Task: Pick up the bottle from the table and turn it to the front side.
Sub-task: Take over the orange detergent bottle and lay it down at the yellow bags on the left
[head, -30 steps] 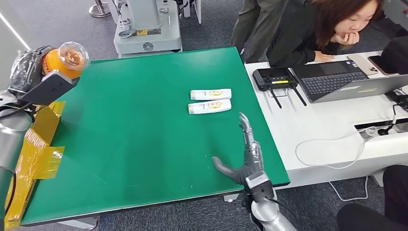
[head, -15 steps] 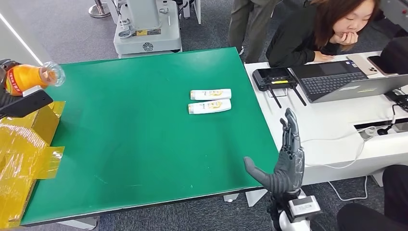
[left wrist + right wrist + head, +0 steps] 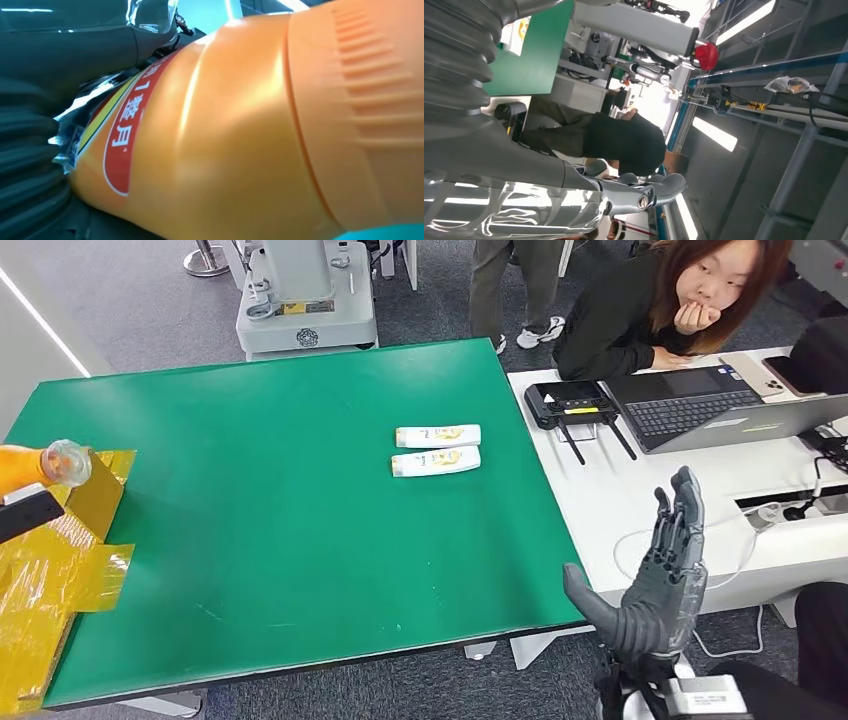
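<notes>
Orange bottle (image 3: pixel 225 130): glossy smooth plastic, ribbed cap. Green table (image 3: pixel 280 500): matt surface. Right hand (image 3: pixel 650 590): dark glossy plastic.

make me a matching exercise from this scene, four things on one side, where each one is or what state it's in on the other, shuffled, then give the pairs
Things:
1. orange bottle
2. two white tubes
3. right robot hand
4. laptop

Places or states:
A. lying side by side on the green table
B. open on the white desk, beside the seated person
C. held in the left robot hand, at the table's left edge
D. raised off the table's right edge, fingers apart, holding nothing

Pairs: 1-C, 2-A, 3-D, 4-B
</notes>
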